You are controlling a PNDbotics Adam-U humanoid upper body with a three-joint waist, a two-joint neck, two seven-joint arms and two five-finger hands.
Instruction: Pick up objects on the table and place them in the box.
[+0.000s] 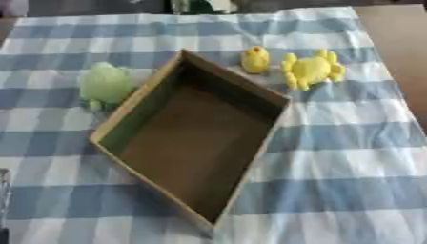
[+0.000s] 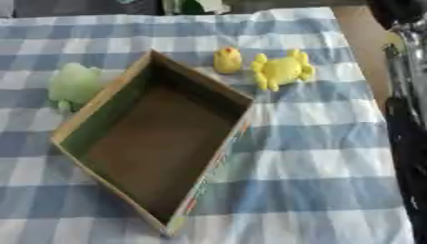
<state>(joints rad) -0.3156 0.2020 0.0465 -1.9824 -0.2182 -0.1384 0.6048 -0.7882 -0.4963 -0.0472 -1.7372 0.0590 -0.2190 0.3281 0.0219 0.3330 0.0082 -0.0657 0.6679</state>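
An open cardboard box (image 1: 133,112) lies askew in the middle of the checked cloth, and its brown inside is empty. A pale green soft toy (image 1: 105,83) rests against the box's left wall. Past the box's far corner stands a small yellow chick (image 1: 255,59). A larger yellow toy with stubby legs (image 1: 311,70) lies just right of the chick. My right arm (image 2: 407,143), black with silver parts, runs down the right edge of the right eye view, apart from all the toys. Its hand end is dark and indistinct. A thin grey sliver (image 1: 3,190) shows at the lower left edge.
The blue-and-white checked cloth (image 1: 350,157) covers the table. Bare brown tabletop (image 1: 400,43) shows at the far right. Dark and green shapes (image 1: 196,5) stand beyond the cloth's far edge.
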